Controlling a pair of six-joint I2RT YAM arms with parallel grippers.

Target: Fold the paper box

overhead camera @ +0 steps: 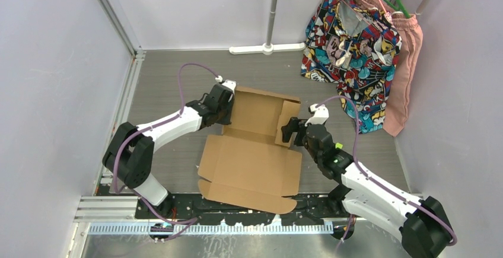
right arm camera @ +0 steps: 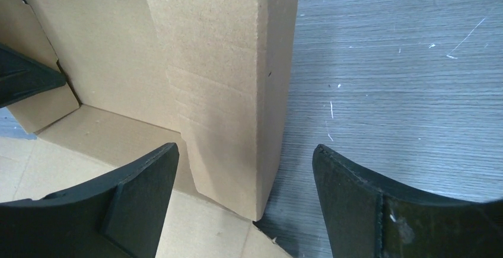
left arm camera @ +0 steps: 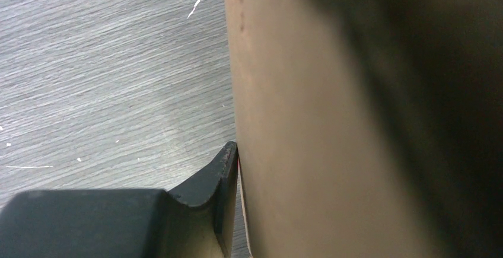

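Right hand (right arm camera: 244, 151) agape astride paper box (right arm camera: 225, 62) flap; left hand (overhead camera: 227, 107) pinches wall.

The grey wood-grain bench (overhead camera: 166, 74) carries the paper box (overhead camera: 249, 169). The box's wide flat panel lies near the front edge and its far walls stand upright. A white pole foot (overhead camera: 267, 48) rests at the back edge.
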